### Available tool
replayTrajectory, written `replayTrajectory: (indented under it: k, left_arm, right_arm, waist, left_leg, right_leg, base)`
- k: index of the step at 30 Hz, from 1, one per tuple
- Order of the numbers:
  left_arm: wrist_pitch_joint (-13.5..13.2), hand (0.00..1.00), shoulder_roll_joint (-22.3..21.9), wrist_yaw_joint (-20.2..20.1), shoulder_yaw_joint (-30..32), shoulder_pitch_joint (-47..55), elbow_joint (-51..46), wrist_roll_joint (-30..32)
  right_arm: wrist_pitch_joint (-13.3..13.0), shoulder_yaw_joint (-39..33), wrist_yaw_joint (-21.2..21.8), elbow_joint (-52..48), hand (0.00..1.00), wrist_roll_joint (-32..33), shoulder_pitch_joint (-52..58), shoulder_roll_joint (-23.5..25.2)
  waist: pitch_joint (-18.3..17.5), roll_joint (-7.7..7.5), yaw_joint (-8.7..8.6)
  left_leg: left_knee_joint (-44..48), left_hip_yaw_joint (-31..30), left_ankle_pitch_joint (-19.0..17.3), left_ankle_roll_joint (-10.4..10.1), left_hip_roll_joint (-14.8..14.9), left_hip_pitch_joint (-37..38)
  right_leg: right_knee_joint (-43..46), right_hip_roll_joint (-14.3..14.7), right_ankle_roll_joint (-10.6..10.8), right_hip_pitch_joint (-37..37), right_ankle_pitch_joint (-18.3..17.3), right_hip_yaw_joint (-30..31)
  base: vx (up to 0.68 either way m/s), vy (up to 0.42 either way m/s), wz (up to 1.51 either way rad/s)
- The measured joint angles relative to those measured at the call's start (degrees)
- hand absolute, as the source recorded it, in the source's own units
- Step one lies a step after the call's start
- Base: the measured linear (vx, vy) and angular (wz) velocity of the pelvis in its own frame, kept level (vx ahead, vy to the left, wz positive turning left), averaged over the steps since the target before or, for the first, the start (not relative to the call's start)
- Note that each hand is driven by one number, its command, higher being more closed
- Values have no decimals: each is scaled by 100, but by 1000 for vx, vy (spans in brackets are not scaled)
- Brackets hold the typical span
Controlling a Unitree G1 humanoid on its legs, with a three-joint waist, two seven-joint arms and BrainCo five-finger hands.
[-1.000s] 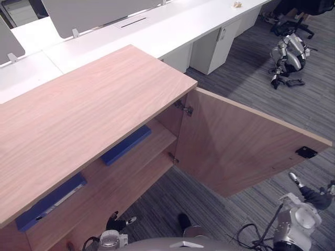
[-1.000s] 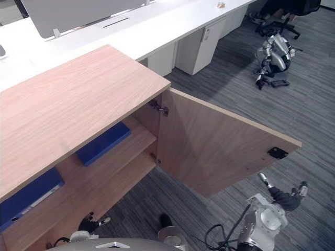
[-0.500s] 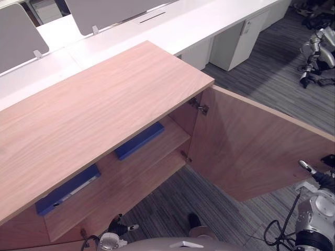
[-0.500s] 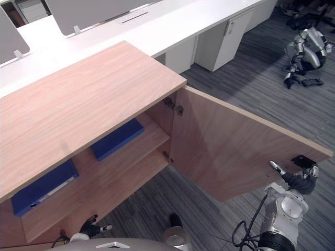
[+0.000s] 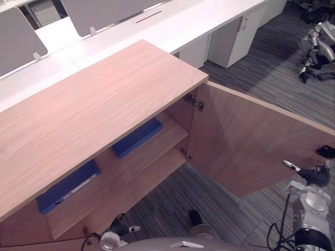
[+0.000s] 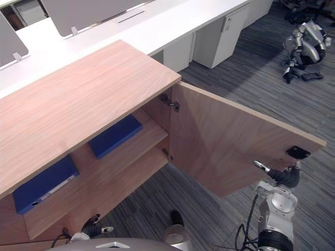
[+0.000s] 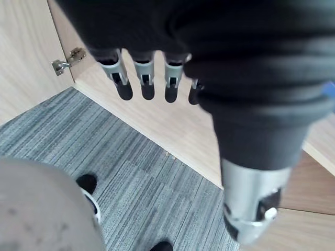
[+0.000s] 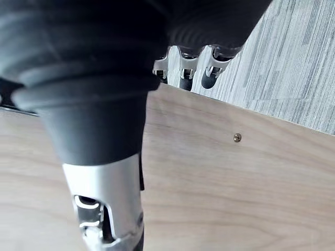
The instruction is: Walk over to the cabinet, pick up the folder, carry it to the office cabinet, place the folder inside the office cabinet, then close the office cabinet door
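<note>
The wooden office cabinet (image 5: 94,110) stands before me with its right door (image 5: 251,141) swung wide open. Two blue folders lie on its upper shelf: one near the middle (image 5: 137,137), one further left (image 5: 68,186). My right hand (image 5: 310,175) hangs open just below the door's free edge, close to the black latch plate (image 6: 298,152); in the right wrist view its fingers (image 8: 189,77) reach past the door's edge over the carpet and hold nothing. My left hand (image 5: 121,230) hangs low in front of the cabinet, its fingers (image 7: 134,79) straight and empty above the carpet.
White desks (image 5: 157,31) with grey partition screens run behind the cabinet. A white drawer unit (image 5: 235,36) sits under the desk at the back right. Another robot (image 5: 316,49) lies on the grey carpet at the far right.
The whole picture has shifted, so the camera moved. My right hand has moved a little and stays near the door's free edge. The folders lie as before.
</note>
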Motion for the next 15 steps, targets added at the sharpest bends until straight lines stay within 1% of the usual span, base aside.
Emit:
replayTrajectory:
  k: [3,5,7,9,10,11,12,14,15]
  left_arm:
    - [1,0,98,4,11,-26,-5,1]
    - [4,0,181,21,65,-57,-4,4]
    - [6,0,196,27,116,-71,8,11]
    - [14,0,194,30,117,-153,138,51]
    - [24,0,194,30,117,-171,158,99]
    - [24,0,199,32,122,-178,161,127]
    - [24,0,206,33,127,-188,160,128]
    - [39,0,250,34,121,-264,202,227]
    - [46,0,258,34,118,-275,202,237]
  right_arm:
    - [15,147,7,-469,0,-244,213,269]
    - [36,405,4,-937,0,-363,405,593]
    - [46,605,6,-1314,0,-555,622,810]
    - [60,816,8,-1718,0,-587,899,1015]
    - [80,934,6,-1974,0,-713,1108,1178]
    - [95,1051,11,-2200,0,-804,1333,1328]
    - [97,1140,12,-2307,0,-815,1438,1381]
    - [120,1505,23,-2726,0,-988,1857,1566]
    - [126,1619,27,-2824,0,-1026,1948,1595]
  waist:
    - [74,-114,-2]
    - [152,-235,-8]
    - [182,-281,-11]
    - [196,-303,-41]
    - [204,-317,-83]
    - [217,-339,-95]
    - [223,-350,-94]
    - [293,-473,-101]
    - [303,-496,-99]
  left_leg:
    - [28,9,-36,-48,7,16]
    - [103,20,-111,-47,28,19]
    - [180,17,-181,-30,50,19]
    - [211,18,-227,-30,57,38]
    - [269,21,-273,-35,75,46]
    - [351,36,-326,-46,114,59]
    - [396,50,-352,-46,136,64]
    - [476,156,-407,-54,152,143]
    - [495,186,-426,-47,156,159]
  right_leg:
    - [-128,51,-4,-20,127,185]
    - [-166,120,-21,-84,237,391]
    - [-154,175,-19,-131,345,560]
    - [-120,215,-18,-175,369,679]
    - [-97,237,-18,-173,378,713]
    - [-55,267,-19,-171,376,764]
    - [-35,280,-21,-171,375,788]
    - [65,333,-33,-172,365,918]
    - [83,346,-35,-176,366,962]
  base:
    - [-73,-49,-37]
    - [-66,-74,-53]
    - [-28,-57,-54]
    - [-19,-47,-39]
    - [-22,-42,-21]
    - [-28,-44,-20]
    - [-53,-56,-24]
    - [-71,-47,-29]
    - [-67,-27,-28]
